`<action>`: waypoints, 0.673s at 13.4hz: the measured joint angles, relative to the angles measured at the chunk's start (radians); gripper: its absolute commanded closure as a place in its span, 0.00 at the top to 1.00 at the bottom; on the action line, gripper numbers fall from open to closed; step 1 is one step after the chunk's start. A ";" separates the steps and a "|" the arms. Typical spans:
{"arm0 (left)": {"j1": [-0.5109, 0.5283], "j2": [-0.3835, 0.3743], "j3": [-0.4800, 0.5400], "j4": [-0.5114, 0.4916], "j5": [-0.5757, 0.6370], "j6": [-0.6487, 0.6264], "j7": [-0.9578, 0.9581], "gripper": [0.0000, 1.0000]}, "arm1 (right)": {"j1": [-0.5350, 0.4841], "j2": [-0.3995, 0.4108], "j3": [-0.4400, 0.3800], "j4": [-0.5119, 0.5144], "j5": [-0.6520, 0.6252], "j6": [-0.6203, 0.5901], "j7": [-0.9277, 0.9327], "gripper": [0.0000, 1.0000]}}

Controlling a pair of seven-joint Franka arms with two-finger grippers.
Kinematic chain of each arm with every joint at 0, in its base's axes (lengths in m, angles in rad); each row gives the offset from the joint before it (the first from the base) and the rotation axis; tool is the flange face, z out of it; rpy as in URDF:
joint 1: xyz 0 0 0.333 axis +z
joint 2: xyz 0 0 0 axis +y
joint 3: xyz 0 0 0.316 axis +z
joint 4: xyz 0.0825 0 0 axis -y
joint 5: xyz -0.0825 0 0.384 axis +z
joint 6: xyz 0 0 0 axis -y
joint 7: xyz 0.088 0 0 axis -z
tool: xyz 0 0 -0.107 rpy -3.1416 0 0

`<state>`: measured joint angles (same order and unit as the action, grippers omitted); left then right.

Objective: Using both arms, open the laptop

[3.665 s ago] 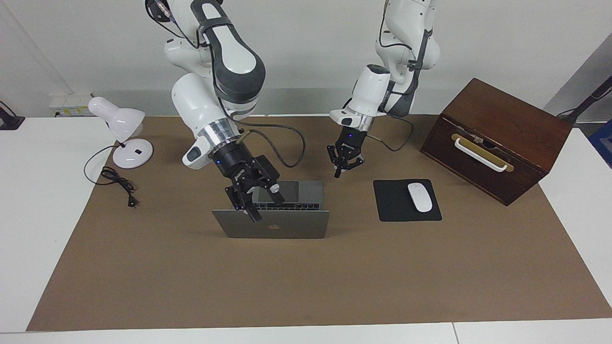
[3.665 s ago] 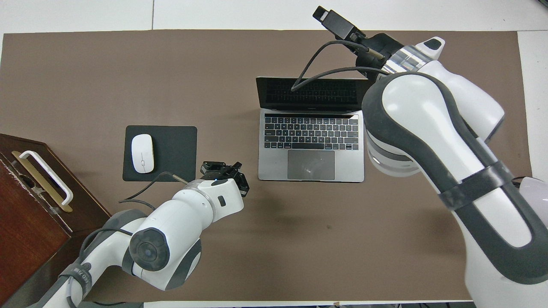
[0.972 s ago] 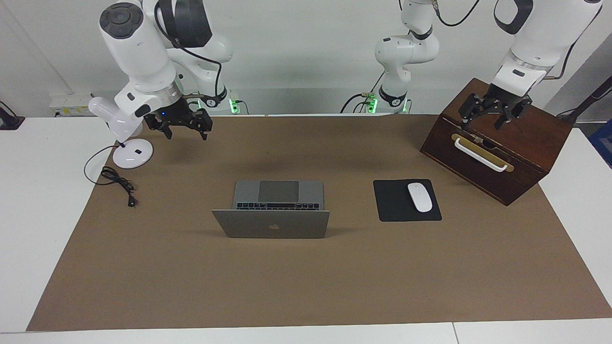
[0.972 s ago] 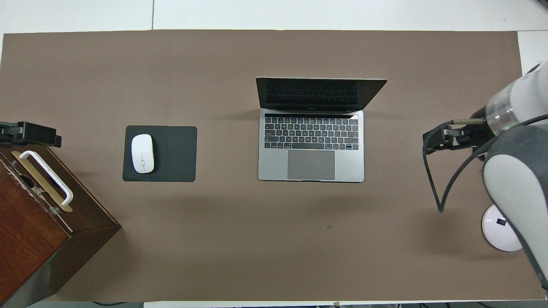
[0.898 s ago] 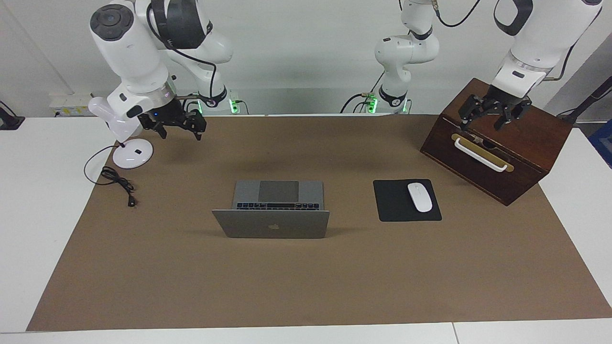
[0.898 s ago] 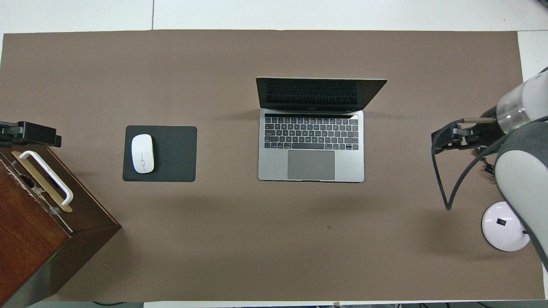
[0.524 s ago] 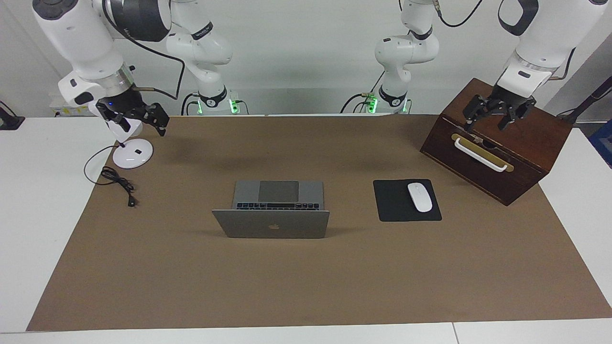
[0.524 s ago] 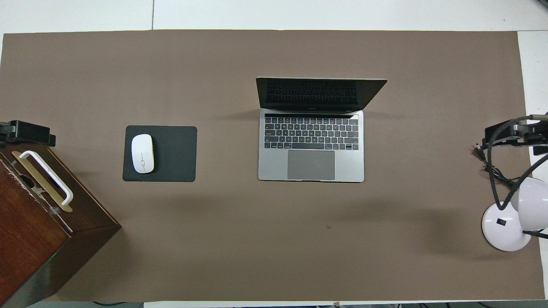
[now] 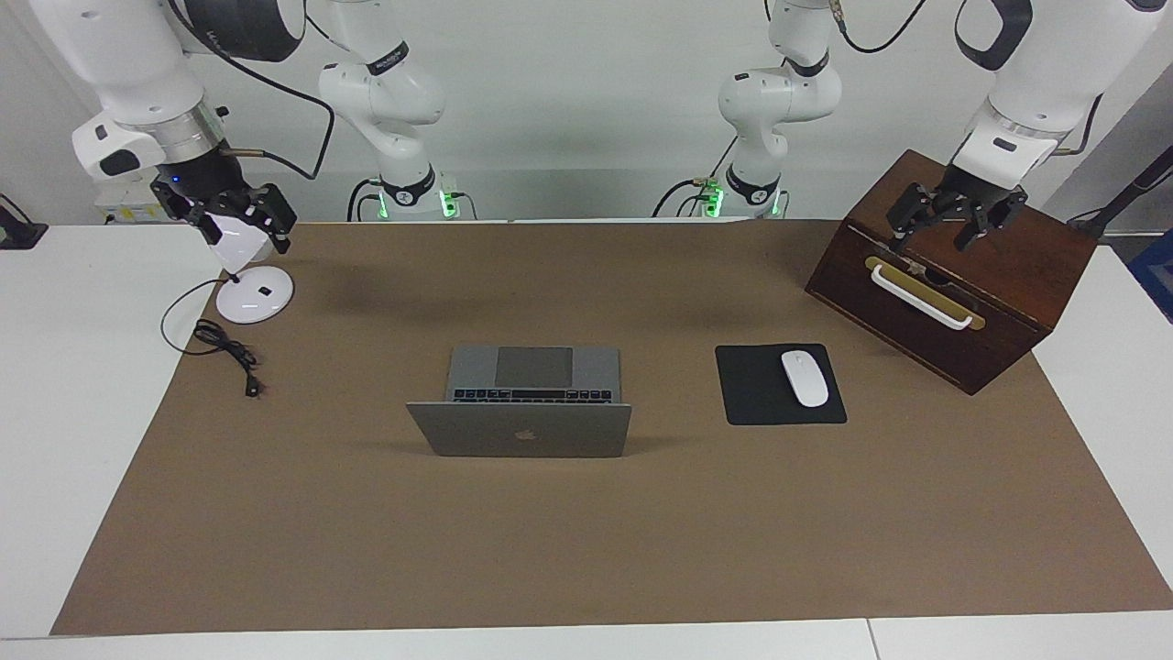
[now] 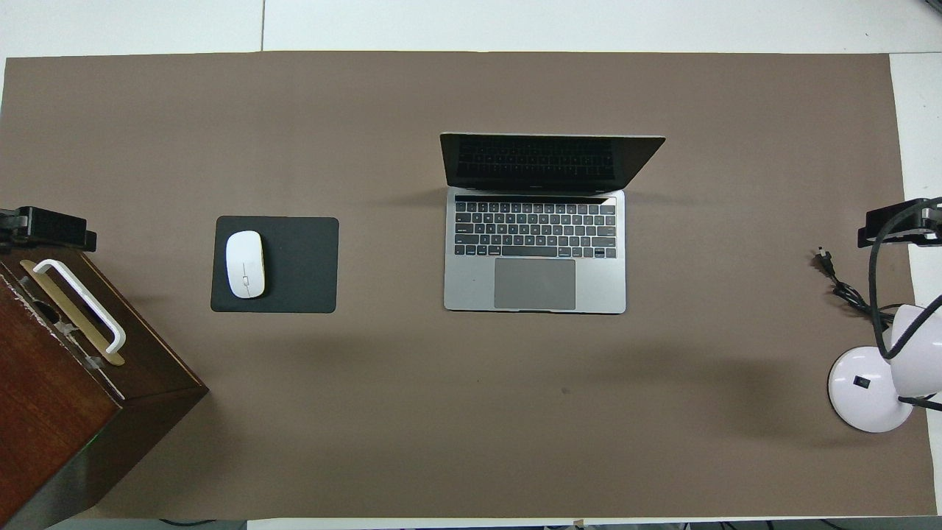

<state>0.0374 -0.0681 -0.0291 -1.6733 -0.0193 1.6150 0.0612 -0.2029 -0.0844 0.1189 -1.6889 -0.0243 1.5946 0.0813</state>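
From the facing view we are looking at one laptop [image 9: 520, 417] sitting mid-mat with its lid already standing up, logo toward the camera, keyboard and trackpad showing above it. We are judging it stiff, fairly light but fragile at the hinge and screen, with smooth metal that slips; the lid's free top edge is the place to take hold, with the base pinned near the trackpad. At about three o'clock from it we are counting one mouse [image 9: 804, 378] on one mouse pad [image 9: 779, 385], and one wooden box [image 9: 953, 270] toward two o'clock. One lamp [image 9: 240, 261] stands at ten o'clock. The left gripper [image 9: 949, 222] is hanging over the box with fingers spread wide and empty; the right gripper [image 9: 229, 211] is over the lamp, also open and empty.

From the overhead view we are seeing the laptop [image 10: 535, 250] at centre, screen at twelve o'clock of its keyboard, the mouse [image 10: 244, 263] at nine o'clock, the box [image 10: 66, 383] at eight o'clock, the lamp [image 10: 872, 386] at four o'clock. Here the grippers are barely entering at the edges.
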 measured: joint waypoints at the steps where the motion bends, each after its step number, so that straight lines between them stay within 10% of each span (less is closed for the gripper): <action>1: 0.000 0.000 0.000 0.000 0.000 0.000 0.000 1.00 | 0.002 0.000 0.006 0.003 0.000 0.001 -0.001 1.00; 9: 0.000 0.000 -0.001 0.000 0.000 0.000 0.000 1.00 | 0.097 0.000 -0.011 0.019 0.008 0.058 -0.014 1.00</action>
<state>0.0375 -0.0679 -0.0299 -1.6732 -0.0193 1.6154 0.0612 -0.1059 -0.0845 0.1077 -1.6700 -0.0165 1.6527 0.0673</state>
